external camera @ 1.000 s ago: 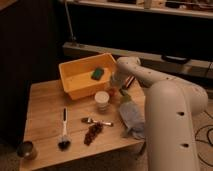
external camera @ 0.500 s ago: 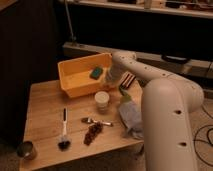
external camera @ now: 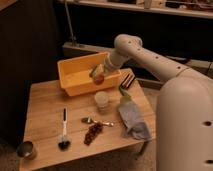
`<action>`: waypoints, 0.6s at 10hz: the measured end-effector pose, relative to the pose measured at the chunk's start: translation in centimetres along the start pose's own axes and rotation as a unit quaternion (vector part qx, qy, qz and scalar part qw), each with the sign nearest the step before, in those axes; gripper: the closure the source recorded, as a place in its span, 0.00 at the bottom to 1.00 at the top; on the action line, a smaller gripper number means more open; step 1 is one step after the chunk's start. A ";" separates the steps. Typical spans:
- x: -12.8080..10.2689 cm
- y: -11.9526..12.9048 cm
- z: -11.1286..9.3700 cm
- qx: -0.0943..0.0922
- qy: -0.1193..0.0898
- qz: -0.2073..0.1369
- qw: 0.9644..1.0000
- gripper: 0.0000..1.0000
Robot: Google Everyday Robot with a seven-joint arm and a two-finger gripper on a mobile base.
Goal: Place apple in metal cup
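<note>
Over the front part of the yellow bin [external camera: 75, 80], at the back of the wooden table [external camera: 45, 110], the gripper [external camera: 98, 76] hangs from the white arm [external camera: 150, 57], which reaches in from the right. It is closed narrowly on the apple [external camera: 99, 79], a small orange-red ball held clear of the tabletop, just above the bin's front wall. A green sponge [external camera: 95, 69] shows right beside the gripper.

The metal cup [external camera: 26, 149] stands upright at the table's front left corner, well apart from the apple. A pale jar [external camera: 102, 100] sits just in front of the bin. Nearer the front lie a dark-headed brush [external camera: 63, 132], a reddish-brown lumpy cluster [external camera: 92, 133] and a grey cloth [external camera: 132, 120].
</note>
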 end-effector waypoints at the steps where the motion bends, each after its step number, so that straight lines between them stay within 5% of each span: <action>1: -0.1 2.5 -0.5 -0.016 0.002 -0.024 1.000 1.00; 3: 0.2 8.8 -1.0 -0.054 0.006 -0.089 0.995 1.00; 5: 0.6 14.3 -0.8 -0.084 0.009 -0.159 0.984 1.00; 6: 0.5 17.1 -0.5 -0.097 0.012 -0.198 0.975 1.00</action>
